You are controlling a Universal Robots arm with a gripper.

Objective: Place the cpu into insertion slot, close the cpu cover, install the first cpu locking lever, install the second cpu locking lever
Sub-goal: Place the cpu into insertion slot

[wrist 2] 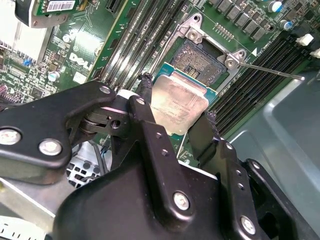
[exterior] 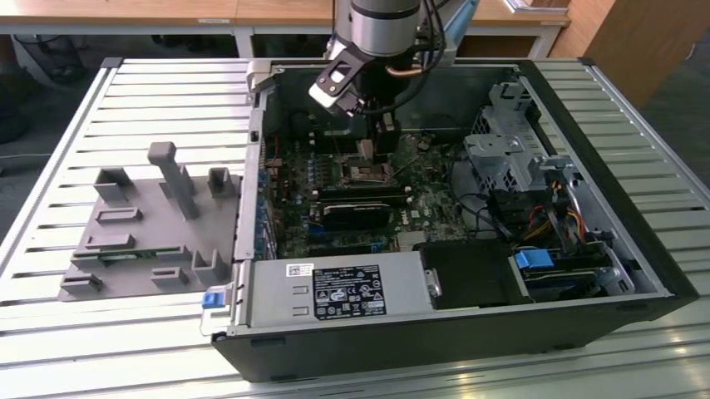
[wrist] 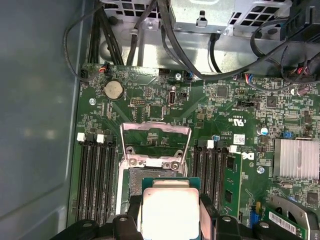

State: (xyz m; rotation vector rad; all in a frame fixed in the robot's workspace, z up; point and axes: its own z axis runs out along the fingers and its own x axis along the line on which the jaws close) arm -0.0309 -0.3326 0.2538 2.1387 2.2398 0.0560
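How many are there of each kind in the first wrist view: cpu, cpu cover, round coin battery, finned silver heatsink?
cpu: 1
cpu cover: 1
round coin battery: 1
finned silver heatsink: 1
Total: 4

The arm (exterior: 383, 25) points down, its pincer (wrist 2: 178, 98) gripping the cpu (wrist 2: 172, 111) by two opposite edges.

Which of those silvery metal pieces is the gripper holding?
The cpu, the flat solid square clamped in the gripper; the cpu cover is a windowed frame standing open, the heatsink is finned.
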